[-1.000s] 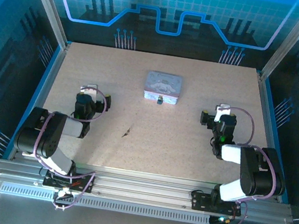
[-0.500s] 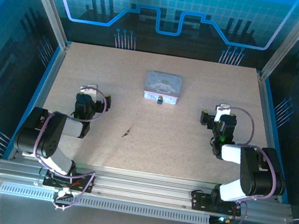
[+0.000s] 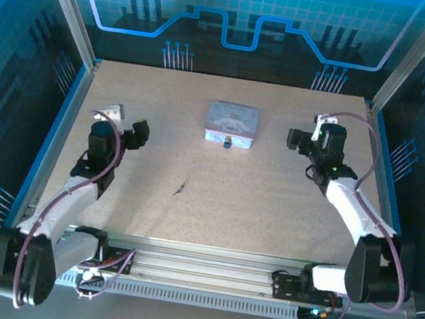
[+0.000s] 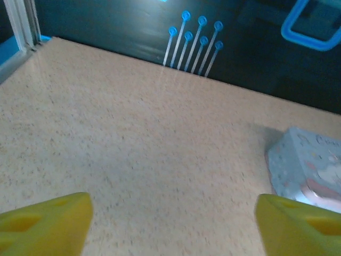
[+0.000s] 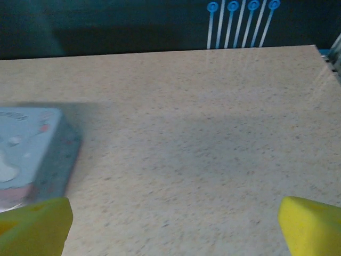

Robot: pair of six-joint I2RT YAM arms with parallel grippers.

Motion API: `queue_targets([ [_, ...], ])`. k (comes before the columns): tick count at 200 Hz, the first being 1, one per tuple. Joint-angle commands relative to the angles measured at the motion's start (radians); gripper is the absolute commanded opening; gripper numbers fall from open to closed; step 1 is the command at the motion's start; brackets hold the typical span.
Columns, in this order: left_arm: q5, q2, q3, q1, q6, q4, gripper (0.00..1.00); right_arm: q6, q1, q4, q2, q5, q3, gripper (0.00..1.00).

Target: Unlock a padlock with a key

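Speckled beige counter [image 3: 272, 193] sitting inside blue-lit enclosure [image 3: 243, 19]; tiny dark padlock [image 3: 228, 141] lying just beside patterned silver-grey tin [image 3: 232, 121]; thin dark key [image 3: 179, 189] lying mid-counter; left tool [image 3: 127, 123], right tool [image 3: 308, 130] both gaping wide

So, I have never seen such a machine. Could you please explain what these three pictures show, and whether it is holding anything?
These are two robot arms bolted at the near edge of a speckled beige table. The large picture looks down from above and behind them. The other two pictures come from small cameras on the wrists. The yellow wedges at the bottom of those are each gripper's own fingers.

On the table lie a silver-grey patterned tin box, a tiny dark padlock just in front of the box's near side, and a thin dark key nearer the arms.

The left gripper and the right gripper are both open and hold nothing.
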State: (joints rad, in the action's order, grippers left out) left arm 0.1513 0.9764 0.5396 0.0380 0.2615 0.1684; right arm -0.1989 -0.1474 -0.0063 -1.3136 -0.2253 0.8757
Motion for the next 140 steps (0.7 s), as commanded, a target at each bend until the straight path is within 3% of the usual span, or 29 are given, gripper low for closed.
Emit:
queue_targets([
  [1,-0.151,-0.05,0.056,-0.006,0.187,-0.383,0.73,-0.101,-0.088,-0.245,0.046,0.052,-0.038,0.99],
  [30,-0.304,-0.05,0.068,0.026,0.28,-0.564,0.66,-0.214,-0.239,-0.214,0.076,0.131,-0.086,0.97],
  [67,-0.279,-0.06,0.037,0.208,0.325,-0.641,0.62,-0.253,-0.527,-0.187,0.035,0.018,-0.086,0.97],
  [102,-0.329,-0.001,-0.039,0.265,0.397,-0.519,0.51,-0.303,-0.628,-0.189,0.007,0.022,-0.12,0.97],
  [140,-0.333,0.156,-0.022,0.313,0.406,-0.427,0.47,-0.352,-0.654,-0.207,0.073,0.009,-0.222,0.98],
])
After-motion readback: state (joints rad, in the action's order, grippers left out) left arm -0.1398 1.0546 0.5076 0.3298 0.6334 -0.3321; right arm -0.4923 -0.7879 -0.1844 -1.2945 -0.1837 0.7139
